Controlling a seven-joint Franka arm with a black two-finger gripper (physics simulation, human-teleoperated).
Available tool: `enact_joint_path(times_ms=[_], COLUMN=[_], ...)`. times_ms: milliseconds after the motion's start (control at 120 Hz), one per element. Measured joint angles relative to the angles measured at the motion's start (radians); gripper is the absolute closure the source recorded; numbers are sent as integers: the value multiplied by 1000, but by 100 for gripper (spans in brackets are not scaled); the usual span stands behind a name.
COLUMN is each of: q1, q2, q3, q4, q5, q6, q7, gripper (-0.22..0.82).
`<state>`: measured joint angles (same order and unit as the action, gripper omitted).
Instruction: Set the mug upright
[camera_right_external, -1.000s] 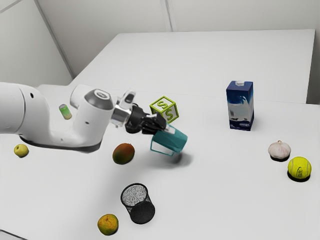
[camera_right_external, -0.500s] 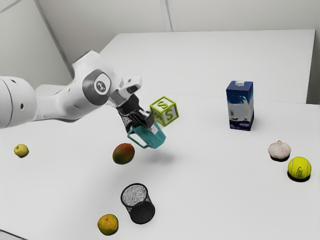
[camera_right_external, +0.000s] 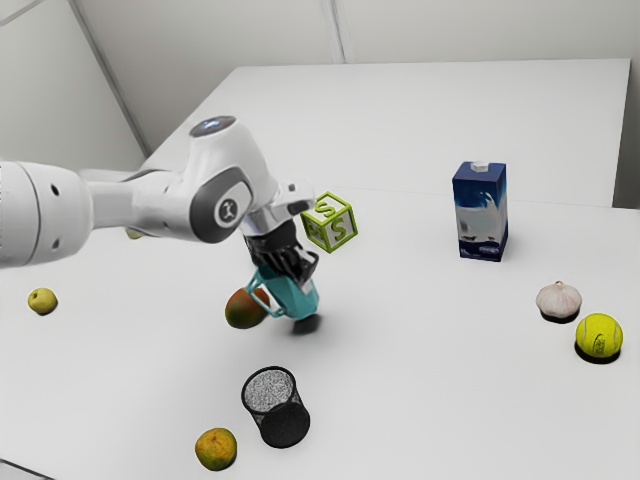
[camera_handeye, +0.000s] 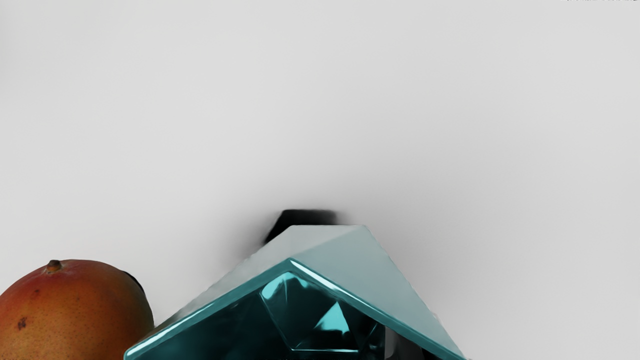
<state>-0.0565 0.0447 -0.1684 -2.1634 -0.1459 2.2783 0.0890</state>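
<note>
On the white table (camera_right_external: 430, 390), the red-green oval mango (camera_right_external: 243, 309) lies just to the exterior view's left of the teal faceted mug (camera_right_external: 294, 297), the green-and-white letter cube (camera_right_external: 330, 222) behind, the black mesh cup (camera_right_external: 270, 389) in front. Well to that view's right, the white garlic bulb (camera_right_external: 558, 301) and yellow-green felt ball (camera_right_external: 599, 336) lie before the blue-and-white box carton (camera_right_external: 481, 215).

mug (camera_handeye: 300, 310) cut off, mango (camera_handeye: 75, 315) too (wrist view), arm (camera_right_external: 225, 185) cropped in exterior view

Exterior view looks down across the table (camera_right_external: 450, 390) from the side; wrist view, close, faces down (both include mug (camera_right_external: 293, 293) and mango (camera_right_external: 240, 308)).
</note>
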Motion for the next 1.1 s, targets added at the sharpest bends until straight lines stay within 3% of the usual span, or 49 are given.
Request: enact_joint_path(times_ms=[742, 1100], q1=[-5, -12], q2=[55, 40], q3=[-3, -6], q4=[-43, -33], q5=[133, 129], q6=[114, 123], q7=[-313, -367], gripper=[78, 45])
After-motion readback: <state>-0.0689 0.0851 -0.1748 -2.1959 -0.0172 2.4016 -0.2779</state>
